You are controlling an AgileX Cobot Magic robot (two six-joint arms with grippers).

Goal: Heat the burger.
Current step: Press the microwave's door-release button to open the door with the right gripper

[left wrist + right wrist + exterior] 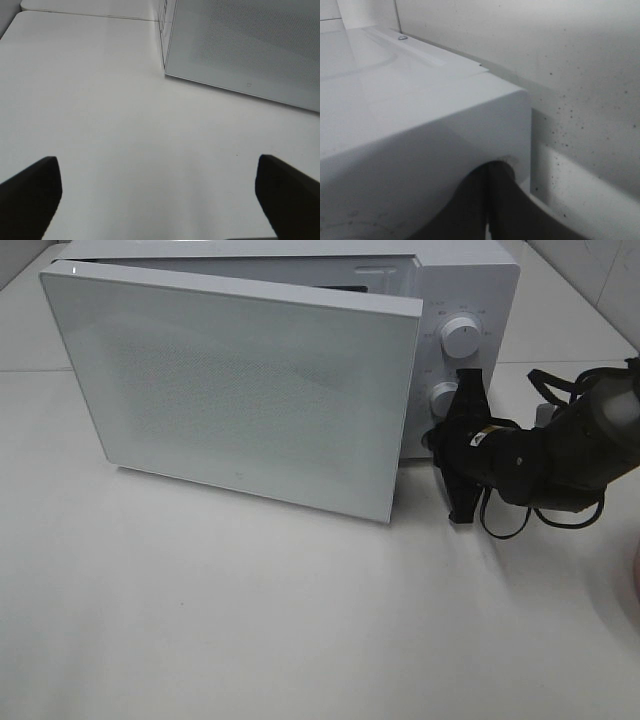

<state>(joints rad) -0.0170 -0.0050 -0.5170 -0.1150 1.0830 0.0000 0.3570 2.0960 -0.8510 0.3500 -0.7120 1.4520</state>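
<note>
One microwave (470, 280), two knobs (461, 337), right claw (492, 172) closed

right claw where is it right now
Exterior high view, right side: the right claw sits shut at the microwave's front, beside its half-open door's free edge, just below the lower knob.

Bright flat light, faint shadow under microwave door (240, 390), wrist views soft
</note>
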